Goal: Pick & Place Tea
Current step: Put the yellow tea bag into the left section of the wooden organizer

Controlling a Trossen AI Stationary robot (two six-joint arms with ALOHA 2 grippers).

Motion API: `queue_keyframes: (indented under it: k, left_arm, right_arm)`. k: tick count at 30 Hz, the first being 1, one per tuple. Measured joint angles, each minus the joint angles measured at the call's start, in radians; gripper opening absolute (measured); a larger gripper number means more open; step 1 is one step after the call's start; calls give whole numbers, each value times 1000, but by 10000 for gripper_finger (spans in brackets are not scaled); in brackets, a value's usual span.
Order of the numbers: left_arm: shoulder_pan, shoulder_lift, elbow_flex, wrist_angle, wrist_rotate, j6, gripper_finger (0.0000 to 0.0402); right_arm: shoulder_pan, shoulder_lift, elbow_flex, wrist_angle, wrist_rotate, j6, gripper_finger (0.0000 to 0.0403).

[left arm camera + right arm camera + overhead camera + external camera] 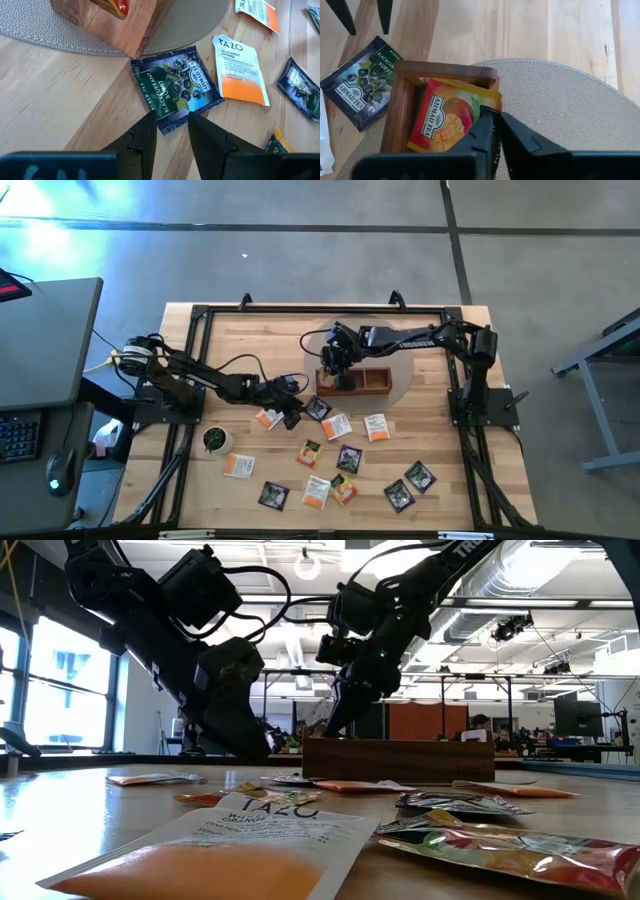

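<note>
Nearest the low camera lies 1 white-and-orange Tazo packet (240, 850), flat on the table (440, 430), with 2 crinkled foil packets to one side of it.

From above I count 12 tea packets loose on the wood. 5 are white-and-orange, 5 are black and 2 are yellow-orange. Most of them lie on the near side of both grippers.

1 small round plant pot (215, 440) stands just beside the left arm, behind its gripper.

Farther in, the left gripper (170, 127) is low over the table with its 2 fingers parted. Their tips stand either side of the near edge of 1 black blackcurrant packet (175, 85). That packet lies flat directly ahead of the fingers, and nothing is held. 1 white-and-orange packet (240, 70) lies just beside the black one.

Beyond the black packet sits 1 wooden tray (400, 115) on 1 round grey mat (560, 110).

The right gripper (495, 114) hangs over the tray's end compartment with its 2 fingers drawn almost together. 1 yellow-orange mango packet (445, 120) leans tilted inside that compartment, its edge right at the fingertips. I cannot tell whether the fingers pinch that edge.
</note>
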Motion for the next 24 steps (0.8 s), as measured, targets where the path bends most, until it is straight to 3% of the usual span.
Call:
queue_keyframes:
  k: [3, 10, 17, 24]
  left_arm:
    - [0, 0, 0, 0, 0, 0, 111]
    - [0, 0, 0, 0, 0, 3, 111]
    - [0, 0, 0, 0, -1, 3, 111]
    - [0, 0, 0, 1, -2, 3, 111]
  right_arm:
    - [0, -2, 0, -1, 0, 0, 5]
    - [0, -45, 0, -34, 1, -37, 3]
    - [43, -97, 2, -105, 105, -243, 2]
    - [108, -87, 1, -97, 77, -382, 2]
